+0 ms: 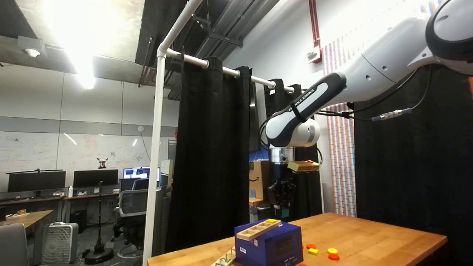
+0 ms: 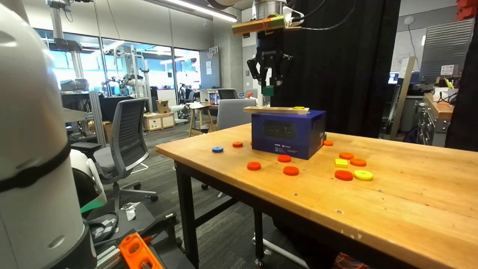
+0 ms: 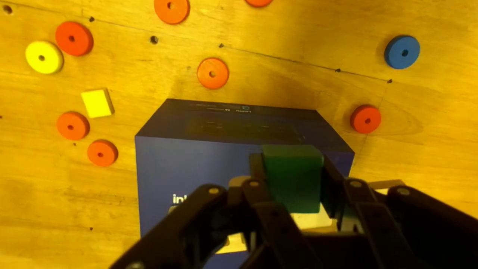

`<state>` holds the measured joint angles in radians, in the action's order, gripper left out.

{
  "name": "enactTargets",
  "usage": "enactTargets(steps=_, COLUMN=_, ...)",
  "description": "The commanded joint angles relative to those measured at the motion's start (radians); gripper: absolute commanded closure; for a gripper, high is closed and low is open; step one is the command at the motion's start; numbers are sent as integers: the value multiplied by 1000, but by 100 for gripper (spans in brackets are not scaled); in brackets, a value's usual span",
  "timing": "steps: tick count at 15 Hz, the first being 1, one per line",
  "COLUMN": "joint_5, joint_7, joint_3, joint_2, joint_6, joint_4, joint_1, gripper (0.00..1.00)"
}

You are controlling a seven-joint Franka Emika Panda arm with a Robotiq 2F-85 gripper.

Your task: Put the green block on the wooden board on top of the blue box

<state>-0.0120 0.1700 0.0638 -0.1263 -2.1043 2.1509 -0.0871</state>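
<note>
green block (image 3: pixel 293 179) tight between the jaws, above the blue box (image 2: pixel 286 136)

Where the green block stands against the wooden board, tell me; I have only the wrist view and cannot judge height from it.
Observer: In an exterior view, the green block, held in the claw, is higher than the wooden board, with space showing between them.
Operator: Report what sits on that board.
Observer: In both exterior views, a yellow piece sits at one end of it.
Operator: Name anything nearby that I might miss.
Observer: In an exterior view, a pegged strip shows beside the blue box; whether they touch, I cannot tell.
</note>
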Motion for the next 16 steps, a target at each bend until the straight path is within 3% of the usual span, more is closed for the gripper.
enactTargets(steps=1, joint_5=28, joint_7=24, joint_3=11, joint_2=90, joint_6=34, joint_4=-114, joint_1=-5, gripper=85)
enactTargets(steps=16, joint_5=104, joint_7=60, joint_3=16, joint_2=291, joint_6=99, joint_4=-320, joint_1=2, gripper=85)
